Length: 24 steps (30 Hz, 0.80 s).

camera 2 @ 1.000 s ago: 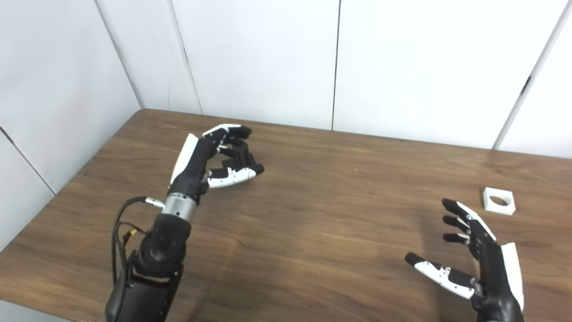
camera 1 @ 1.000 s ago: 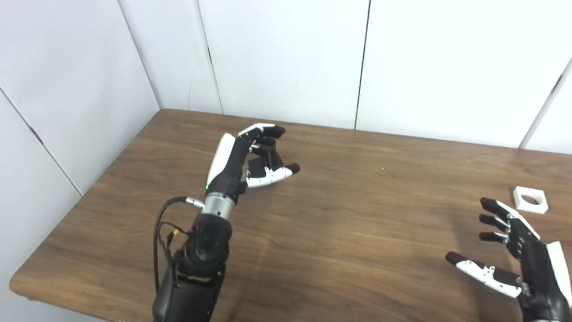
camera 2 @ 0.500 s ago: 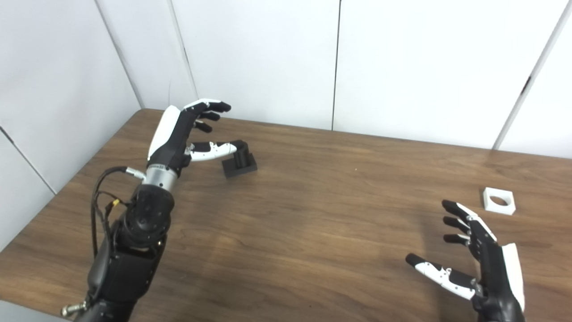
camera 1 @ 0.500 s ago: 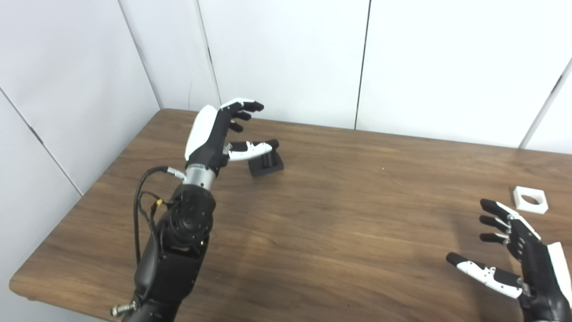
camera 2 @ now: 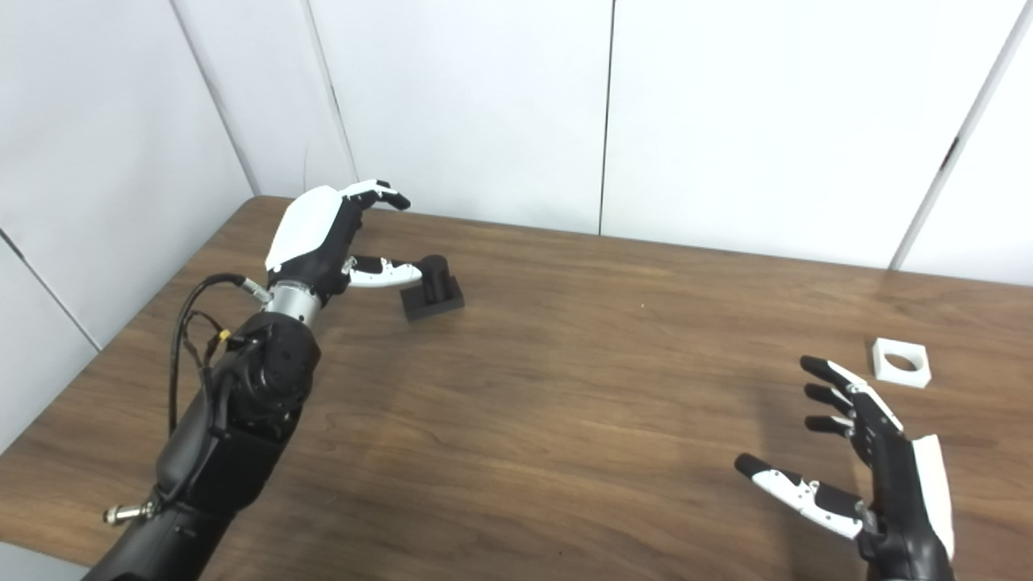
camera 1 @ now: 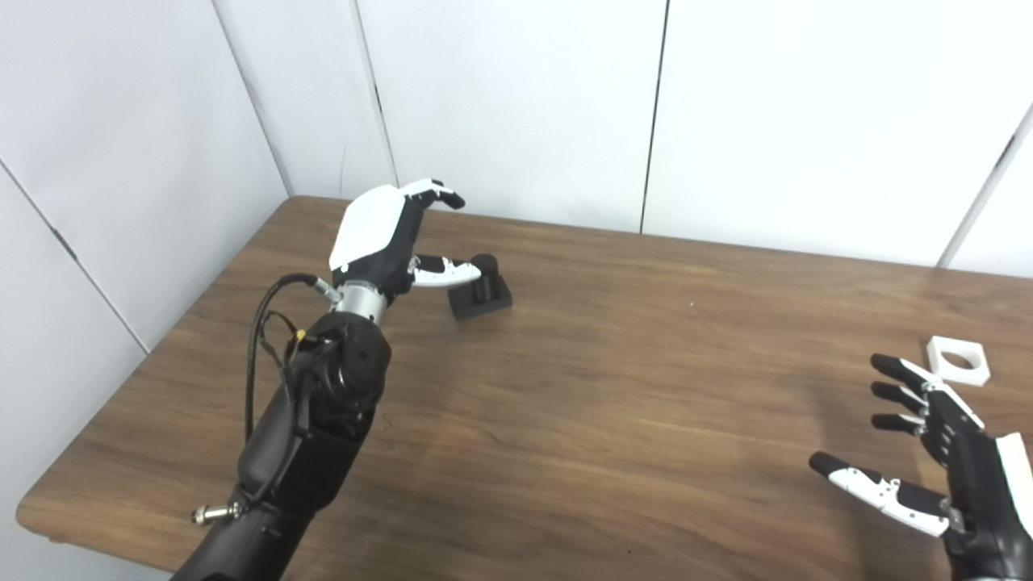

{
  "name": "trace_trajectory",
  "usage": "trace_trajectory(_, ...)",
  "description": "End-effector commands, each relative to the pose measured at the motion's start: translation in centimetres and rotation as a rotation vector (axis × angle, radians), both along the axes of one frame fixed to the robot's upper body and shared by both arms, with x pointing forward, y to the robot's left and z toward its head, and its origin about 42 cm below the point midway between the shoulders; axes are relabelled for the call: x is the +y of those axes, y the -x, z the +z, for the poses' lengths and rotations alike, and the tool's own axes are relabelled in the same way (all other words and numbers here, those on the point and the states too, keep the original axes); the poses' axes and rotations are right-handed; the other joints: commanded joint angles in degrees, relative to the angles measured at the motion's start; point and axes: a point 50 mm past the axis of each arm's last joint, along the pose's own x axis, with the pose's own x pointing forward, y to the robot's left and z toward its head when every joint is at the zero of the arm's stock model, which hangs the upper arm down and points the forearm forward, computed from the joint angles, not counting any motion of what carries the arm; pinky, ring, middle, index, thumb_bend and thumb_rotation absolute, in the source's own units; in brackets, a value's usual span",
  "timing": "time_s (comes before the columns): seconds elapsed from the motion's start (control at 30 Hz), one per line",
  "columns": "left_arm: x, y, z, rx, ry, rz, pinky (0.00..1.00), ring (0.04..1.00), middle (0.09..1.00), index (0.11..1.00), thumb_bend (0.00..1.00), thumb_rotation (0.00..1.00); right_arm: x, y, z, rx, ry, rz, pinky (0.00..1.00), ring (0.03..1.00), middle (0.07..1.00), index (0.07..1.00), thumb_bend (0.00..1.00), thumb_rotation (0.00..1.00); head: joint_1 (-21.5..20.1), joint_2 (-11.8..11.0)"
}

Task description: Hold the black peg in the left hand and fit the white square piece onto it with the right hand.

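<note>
The black peg (camera 1: 482, 292), a short round post on a square black base, stands on the wooden table (camera 1: 613, 387) at the back left. My left hand (camera 1: 387, 238) hovers just left of it, open, palm turned down, thumb tip reaching the post; whether it touches is unclear. The white square piece (camera 1: 957, 360) with a round hole lies flat at the far right. Below and in front of it, my right hand (camera 1: 944, 460) is open with fingers spread, holding nothing.
White wall panels (camera 1: 516, 105) close off the table's back and left sides. The table's front edge (camera 1: 97, 524) runs along the bottom left. A black cable (camera 1: 262, 339) loops off the left forearm.
The left hand, curled around the peg a second ago, opened and drew back to the left, leaving the peg standing on the table. It then rolled palm down. The right hand barely shifted.
</note>
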Motion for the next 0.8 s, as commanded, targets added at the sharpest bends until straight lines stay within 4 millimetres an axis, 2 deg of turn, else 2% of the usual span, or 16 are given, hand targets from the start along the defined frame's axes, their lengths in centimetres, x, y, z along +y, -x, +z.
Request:
trace_trajectory(0.0, 0.5, -1.2, 2.7, -0.056, -0.052, 0.006, 0.98, 0.999, 0.949, 0.73, 0.82, 0.39, 0.2, -0.1, 1.5, -0.069, 0.0, 0.011, 0.64, 0.779, 0.834, 0.778, 0.76, 0.0, -0.08, 0.02)
trace_trajectory(0.2, 0.6, -2.3, 1.9, 0.02, -0.099, 0.013, 1.0, 1.0, 0.971, 0.739, 0.87, 0.47, 0.4, 0.0, 1.8, -0.062, -0.008, 0.007, 0.63, 0.78, 0.836, 0.777, 0.75, 0.0, -0.54, 0.23)
trace_trajectory(0.37, 0.5, -2.8, 1.1, 0.058, -0.124, 0.003, 0.99, 1.0, 0.975, 0.735, 0.9, 0.48, 0.5, 0.1, 1.9, -0.069, 0.0, 0.009, 0.61, 0.761, 0.832, 0.774, 0.75, 0.0, -0.92, 0.44)
trace_trajectory(0.6, 0.6, -3.4, -0.6, 0.117, -0.156, 0.007, 0.99, 1.0, 0.977, 0.735, 0.93, 0.5, 0.6, 0.1, 2.1, -0.072, 0.01, 0.008, 0.63, 0.774, 0.84, 0.772, 0.76, 0.0, -1.25, 0.6)
trace_trajectory(0.77, 0.5, -3.8, -1.4, 0.147, -0.166, 0.014, 1.0, 1.0, 0.983, 0.736, 0.93, 0.47, 0.6, 0.1, 2.4, -0.062, 0.009, 0.003, 0.64, 0.784, 0.853, 0.78, 0.76, 0.0, -1.75, 0.77)
